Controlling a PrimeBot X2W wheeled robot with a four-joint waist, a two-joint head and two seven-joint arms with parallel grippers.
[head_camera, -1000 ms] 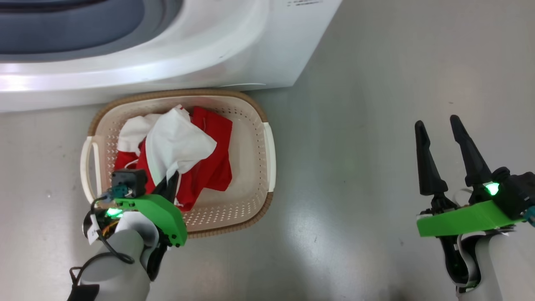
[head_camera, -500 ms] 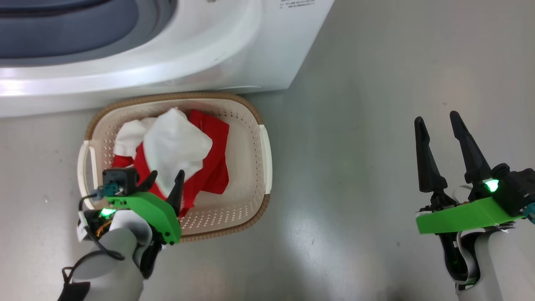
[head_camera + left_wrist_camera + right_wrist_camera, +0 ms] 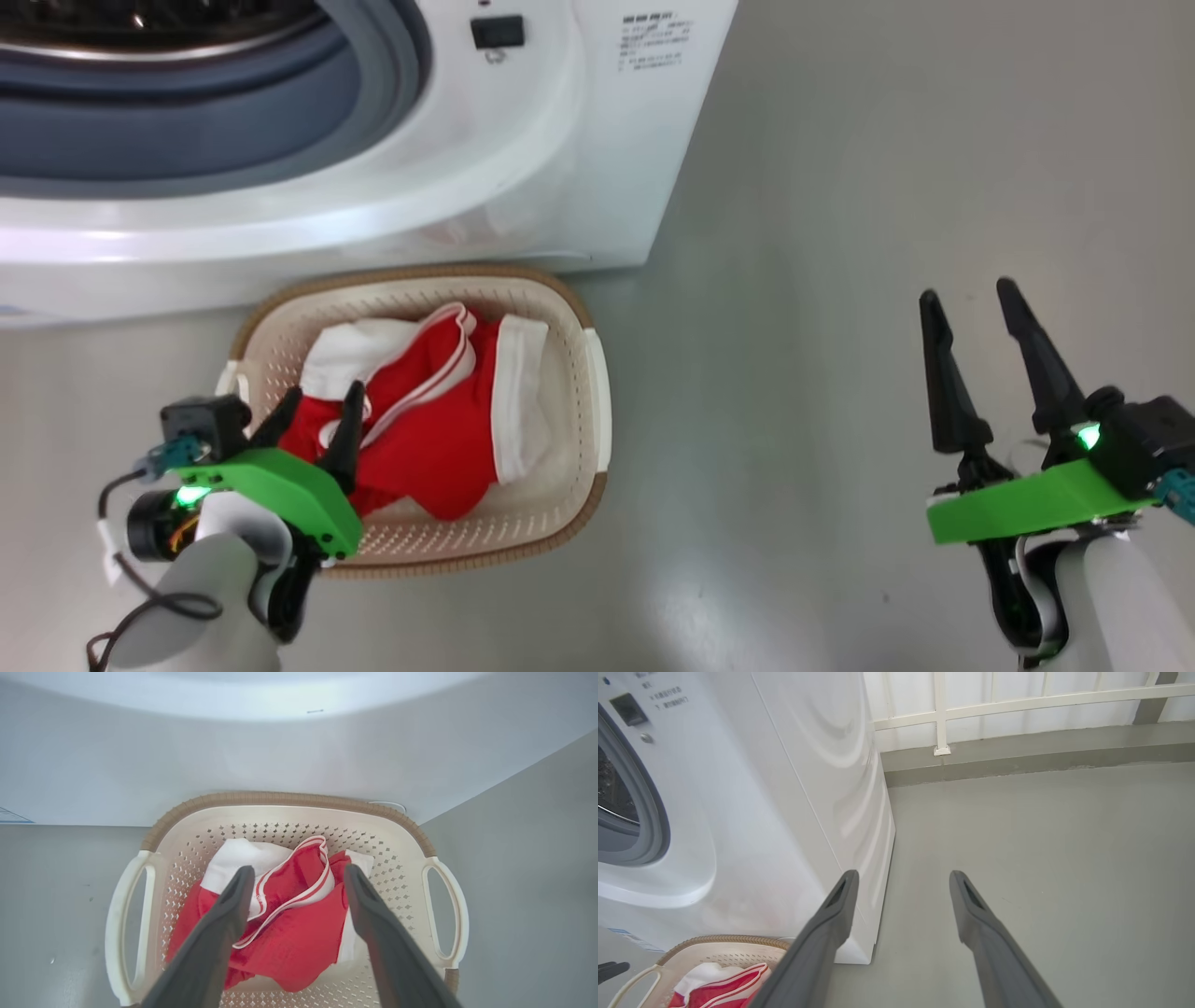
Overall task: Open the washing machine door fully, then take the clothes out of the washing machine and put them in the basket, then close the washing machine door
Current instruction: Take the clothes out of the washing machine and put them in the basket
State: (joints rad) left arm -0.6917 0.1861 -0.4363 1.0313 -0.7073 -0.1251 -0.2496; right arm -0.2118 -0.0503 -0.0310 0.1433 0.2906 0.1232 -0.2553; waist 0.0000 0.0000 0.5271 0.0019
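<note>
The clothes (image 3: 420, 411) lie in the basket (image 3: 401, 275), a crumpled heap of soft red cloth with white stripes and white panels, bunched toward the basket's left and middle and leaving its right wall bare. The basket is a cream plastic tub with rounded corners, rows of small holes, a brown woven-look rim and a looped handle on each short side. It stands on the floor (image 3: 822, 280) with its far edge just beside the foot of the washing machine (image 3: 523, 177). The left claw (image 3: 323, 392) hangs over the basket's near left edge, its dark fingers spread and holding nothing, with the cloth below them. The right claw (image 3: 966, 291) is also spread and empty, over bare floor well apart to the right. The unloading step looks about finished, though the steel drum (image 3: 140, 19) behind the grey rubber ring (image 3: 187, 140) is too dark to tell whether anything is left inside. If it is empty, the next move calls for lifting the left claw clear and swinging the door shut against that smooth, glossy white front.
</note>
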